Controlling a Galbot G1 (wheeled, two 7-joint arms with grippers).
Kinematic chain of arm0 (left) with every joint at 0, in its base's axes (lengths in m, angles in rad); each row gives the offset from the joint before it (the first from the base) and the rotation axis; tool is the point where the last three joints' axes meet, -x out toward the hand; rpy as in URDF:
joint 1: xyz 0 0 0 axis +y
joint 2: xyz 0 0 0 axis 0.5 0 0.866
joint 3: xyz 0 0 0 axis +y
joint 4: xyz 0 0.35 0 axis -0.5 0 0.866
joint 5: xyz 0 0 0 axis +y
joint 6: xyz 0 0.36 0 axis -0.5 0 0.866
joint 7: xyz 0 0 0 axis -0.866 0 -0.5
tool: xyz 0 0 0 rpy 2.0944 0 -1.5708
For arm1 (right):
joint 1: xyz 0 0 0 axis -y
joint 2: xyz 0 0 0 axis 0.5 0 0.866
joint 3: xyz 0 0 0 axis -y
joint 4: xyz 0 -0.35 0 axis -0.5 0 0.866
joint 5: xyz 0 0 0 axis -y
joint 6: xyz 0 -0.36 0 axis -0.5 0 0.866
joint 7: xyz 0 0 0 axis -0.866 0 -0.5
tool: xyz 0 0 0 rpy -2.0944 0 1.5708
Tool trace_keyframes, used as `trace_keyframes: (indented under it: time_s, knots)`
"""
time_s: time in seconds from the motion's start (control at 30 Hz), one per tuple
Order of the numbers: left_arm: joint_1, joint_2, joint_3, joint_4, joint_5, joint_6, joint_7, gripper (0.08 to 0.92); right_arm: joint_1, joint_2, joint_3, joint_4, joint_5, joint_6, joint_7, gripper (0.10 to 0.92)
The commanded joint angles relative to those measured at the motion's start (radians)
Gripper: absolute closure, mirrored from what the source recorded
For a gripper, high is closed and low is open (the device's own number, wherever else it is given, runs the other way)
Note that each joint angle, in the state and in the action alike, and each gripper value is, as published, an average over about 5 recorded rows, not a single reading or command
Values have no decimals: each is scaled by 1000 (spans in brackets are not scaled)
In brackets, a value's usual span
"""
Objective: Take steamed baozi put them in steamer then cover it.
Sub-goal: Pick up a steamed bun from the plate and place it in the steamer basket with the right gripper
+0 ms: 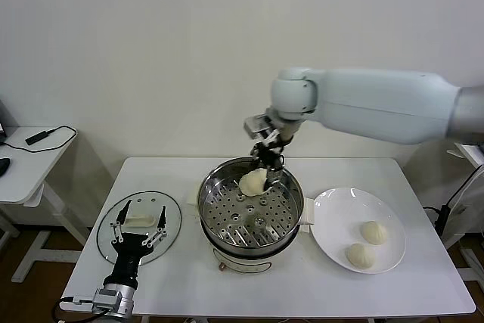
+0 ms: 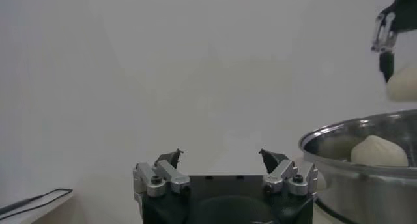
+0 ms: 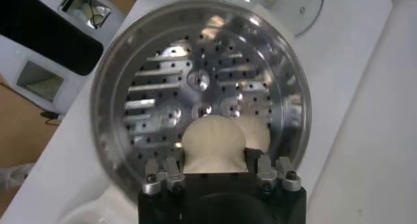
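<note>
A bun [image 1: 253,181] is held by the right gripper [image 1: 269,163], pinched by its sides, over the steamer [image 1: 214,187] at 12 o'clock. Another bun [image 2: 378,151] sits inside. Two more [image 1: 373,232] wait on the plate [image 1: 330,209]. Buns look soft and light, so gentle side squeezes are needed. The left gripper [image 1: 139,228] is spread wide over the lid [image 1: 170,203].

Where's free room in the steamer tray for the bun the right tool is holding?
The steamer tray is bare across its middle, front and left. The far edge is crowded: one baozi already sits there, right under the right tool holding another baozi.
</note>
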Motion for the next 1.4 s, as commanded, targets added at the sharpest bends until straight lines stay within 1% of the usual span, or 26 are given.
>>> trace_keyframes:
  time_s: [0.03,0.47,0.87,0.97,1.17,1.27,1.4]
  knots:
    - [-6,0,-1,7,-2,2,1,177,-70,132,-28,-25,53,-68,126,391]
    - [-5,1,-4,17,-4,-5,1,177,-120,161,-32,-50,72,-85,172,389]
    - [-5,-1,-4,10,-17,2,0,177,-138,176,-25,-64,72,-81,168,381]
    - [-3,-1,-7,8,-20,2,0,177,-146,175,-22,-64,67,-81,171,345]
    - [-2,-1,-9,6,-22,3,-1,177,-152,152,-1,-48,65,-81,189,222]
    - [-1,-3,-8,4,-21,3,-1,177,-143,104,38,-10,54,-80,188,205]
    - [0,-6,-6,-2,-20,6,-2,177,-89,-36,100,86,6,-63,134,203]
